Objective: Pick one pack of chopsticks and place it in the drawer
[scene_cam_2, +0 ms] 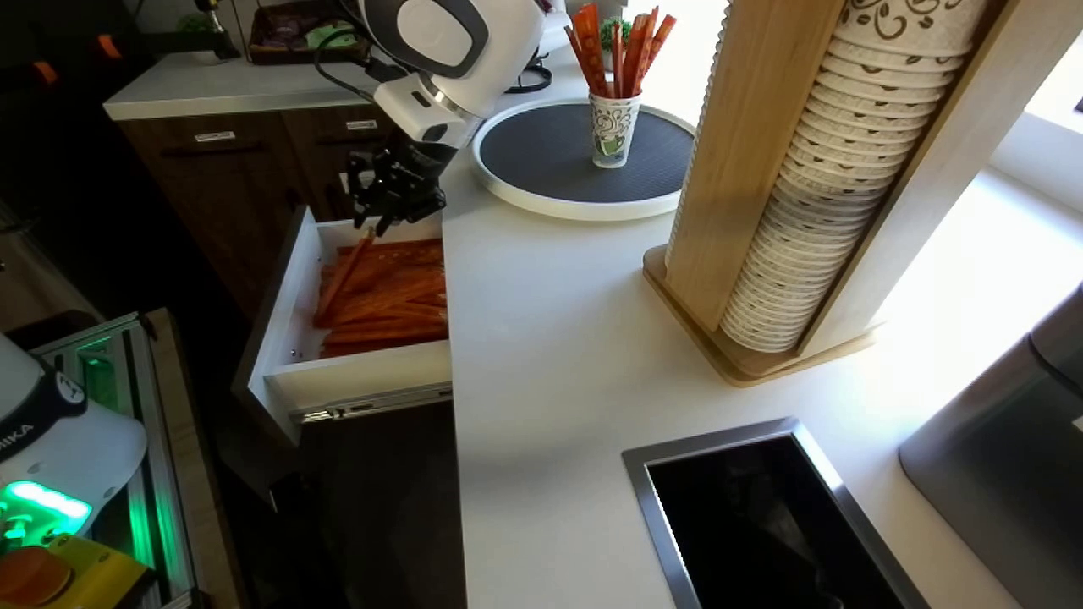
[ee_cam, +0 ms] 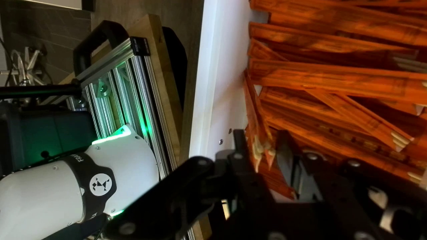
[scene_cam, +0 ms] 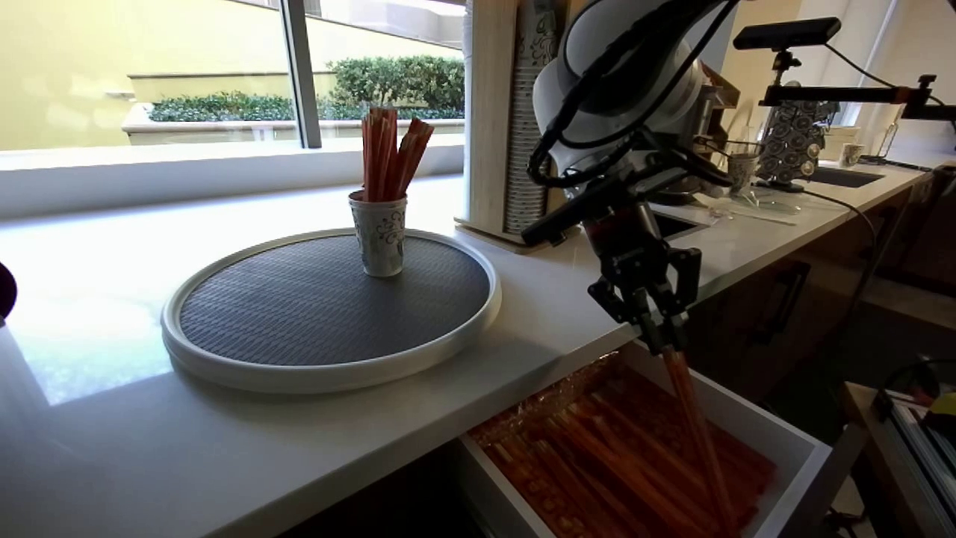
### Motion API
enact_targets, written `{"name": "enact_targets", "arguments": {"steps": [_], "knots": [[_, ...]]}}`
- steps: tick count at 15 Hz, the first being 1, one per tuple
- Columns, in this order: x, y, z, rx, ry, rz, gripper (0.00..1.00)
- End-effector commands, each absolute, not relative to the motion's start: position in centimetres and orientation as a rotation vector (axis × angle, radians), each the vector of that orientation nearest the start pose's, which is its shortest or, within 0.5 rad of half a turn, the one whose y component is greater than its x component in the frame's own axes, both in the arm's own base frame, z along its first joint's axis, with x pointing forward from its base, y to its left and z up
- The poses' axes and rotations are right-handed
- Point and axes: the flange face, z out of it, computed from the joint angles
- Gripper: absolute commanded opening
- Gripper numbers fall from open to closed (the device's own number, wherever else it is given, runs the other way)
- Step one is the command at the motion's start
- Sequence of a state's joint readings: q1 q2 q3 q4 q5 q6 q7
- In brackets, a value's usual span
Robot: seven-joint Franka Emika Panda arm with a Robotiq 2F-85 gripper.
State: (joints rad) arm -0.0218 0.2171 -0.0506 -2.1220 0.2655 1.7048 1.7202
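Pinched by its upper end in the gripper (ee_cam: 261, 136), the pack (scene_cam: 699, 433) slants down beneath it into the drawer (scene_cam_2: 364, 381), probably light, stiff and a little slick, so a hold nearer mid-length should curb swinging.

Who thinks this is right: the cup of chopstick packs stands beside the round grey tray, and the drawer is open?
Not quite: the cup of chopstick packs stands on the round grey tray, as both exterior views show; the drawer is open.
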Motion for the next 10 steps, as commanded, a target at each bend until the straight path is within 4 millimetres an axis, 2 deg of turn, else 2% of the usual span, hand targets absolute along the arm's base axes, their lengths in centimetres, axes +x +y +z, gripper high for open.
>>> {"name": "enact_targets", "arguments": {"steps": [1,3,6,10], "knots": [[49.5,-1.2,29.1,-1.912,2.693,0.948,0.60],[49.8,-1.6,30.8,-1.912,2.681,0.870,0.76],[50.5,-2.0,35.0,-1.925,2.625,0.689,0.98],[49.8,-0.9,41.7,-2.102,2.439,0.473,1.00]]}}
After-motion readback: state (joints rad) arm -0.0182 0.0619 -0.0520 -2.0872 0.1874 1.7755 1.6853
